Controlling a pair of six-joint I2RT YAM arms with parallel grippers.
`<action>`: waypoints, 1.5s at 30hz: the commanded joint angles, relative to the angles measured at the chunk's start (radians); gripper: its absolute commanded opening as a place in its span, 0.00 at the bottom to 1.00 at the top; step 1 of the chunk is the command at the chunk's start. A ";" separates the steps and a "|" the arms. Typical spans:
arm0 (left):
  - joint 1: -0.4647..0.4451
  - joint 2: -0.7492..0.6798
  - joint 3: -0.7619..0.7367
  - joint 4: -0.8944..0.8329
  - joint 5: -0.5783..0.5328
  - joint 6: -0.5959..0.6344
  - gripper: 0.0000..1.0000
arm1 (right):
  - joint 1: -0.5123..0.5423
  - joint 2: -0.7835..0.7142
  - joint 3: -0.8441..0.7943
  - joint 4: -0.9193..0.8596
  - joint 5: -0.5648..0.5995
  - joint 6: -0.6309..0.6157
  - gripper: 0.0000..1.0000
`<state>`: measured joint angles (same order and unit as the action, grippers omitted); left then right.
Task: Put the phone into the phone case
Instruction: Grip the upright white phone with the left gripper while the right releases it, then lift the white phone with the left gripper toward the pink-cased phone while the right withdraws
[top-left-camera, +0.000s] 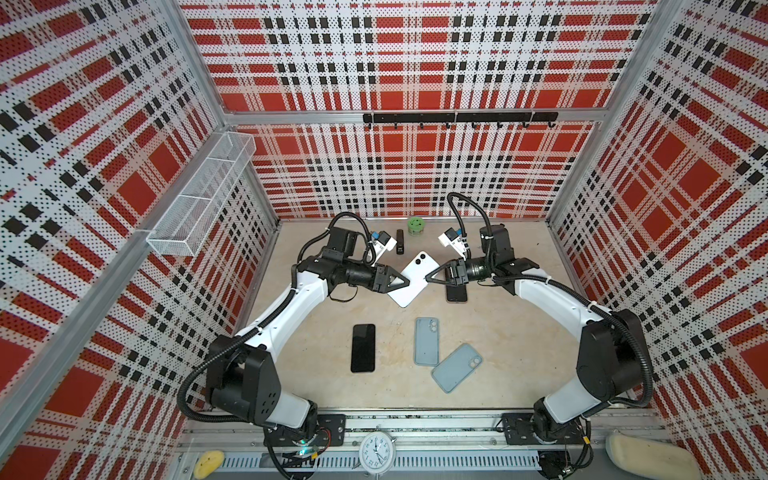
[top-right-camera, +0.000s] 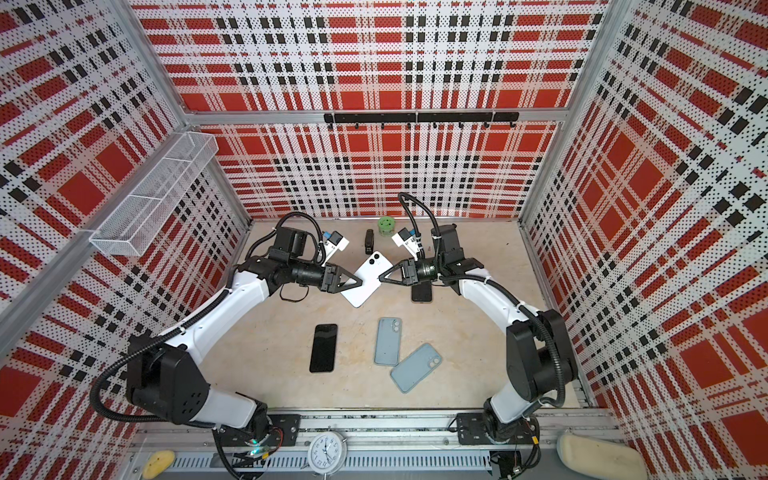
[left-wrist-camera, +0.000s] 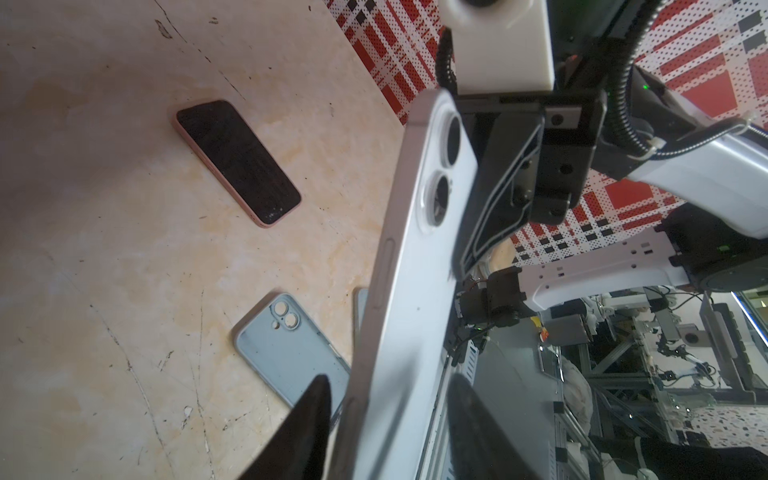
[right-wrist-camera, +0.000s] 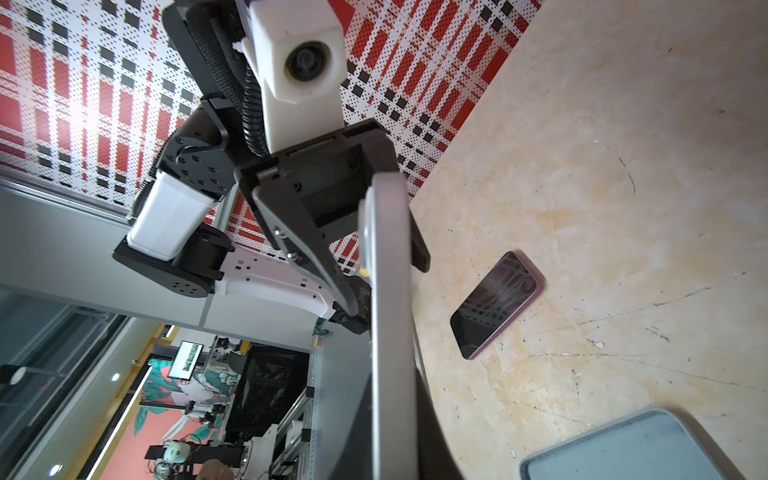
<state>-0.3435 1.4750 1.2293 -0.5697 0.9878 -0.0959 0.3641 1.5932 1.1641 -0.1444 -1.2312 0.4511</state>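
Left wrist view shows the white phone (left-wrist-camera: 415, 291) raised off the table (top-left-camera: 519, 332), with its back and twin lenses turned upward. In both top views it hangs between the two arms, mid-table toward the far side. The right gripper (top-left-camera: 432, 277) is pinched closed on the phone's right long edge. The left gripper (top-left-camera: 405, 283) straddles the opposite edge with a finger on each face; it is not yet pressing on the phone. A pale blue case (top-left-camera: 427, 347) and a second blue case (top-left-camera: 456, 368) lie just beside each other on the near side, well apart from the phone. The phone looks like a stiff, smooth slab, probably slick, fairly heavy for a fingertip pinch, and liable to crack if dropped. The long side edges around mid-length seem the safest hold, since that keeps clear of the lenses and screen and leaves the corners free to seat into a case.
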 joint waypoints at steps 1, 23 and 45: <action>-0.023 -0.006 0.001 -0.012 0.074 0.009 0.36 | -0.021 -0.028 -0.020 0.188 -0.009 0.072 0.00; -0.127 -0.097 0.030 0.063 -0.484 -0.051 0.00 | -0.057 -0.038 0.026 -0.009 0.426 0.062 0.54; -0.434 -0.217 -0.296 0.687 -1.238 0.796 0.00 | -0.060 -0.162 -0.041 0.055 0.468 0.404 0.78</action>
<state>-0.7708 1.2953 0.9558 -0.1272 -0.2001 0.5098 0.3069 1.4277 1.1358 -0.1528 -0.7177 0.7872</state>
